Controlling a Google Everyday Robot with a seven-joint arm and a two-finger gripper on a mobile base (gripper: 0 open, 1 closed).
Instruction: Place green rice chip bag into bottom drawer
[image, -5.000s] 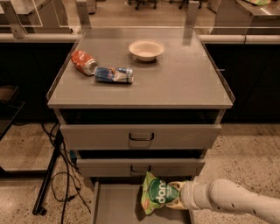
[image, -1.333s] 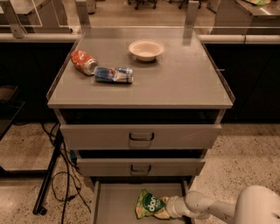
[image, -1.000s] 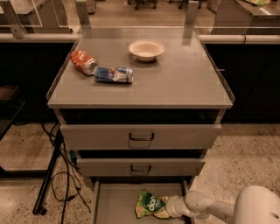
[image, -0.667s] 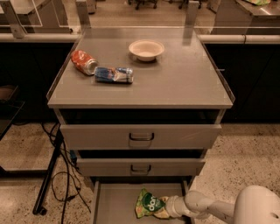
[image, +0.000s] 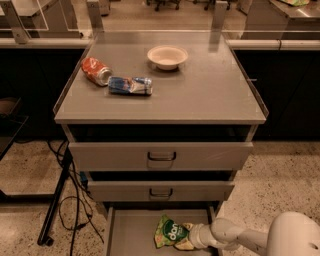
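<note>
The green rice chip bag (image: 169, 232) lies on the flat grey floor of the open bottom drawer (image: 130, 235), right of the middle. My gripper (image: 192, 237) is down in the drawer at the bag's right edge and touches it. The white arm runs from there to the lower right corner. The gripper's tip is partly hidden by the bag.
On the cabinet top lie a crushed orange-red can (image: 96, 70), a crushed blue can (image: 130, 85) and a white bowl (image: 167, 56). The top drawer (image: 161, 156) and middle drawer (image: 161, 191) stick out slightly above the gripper. A black stand and cables (image: 55, 205) are on the floor at left.
Since five seconds ago the bag has gone from held above the drawer to lying on its floor, and the arm has dropped lower. Over the last second my gripper has been opening.
</note>
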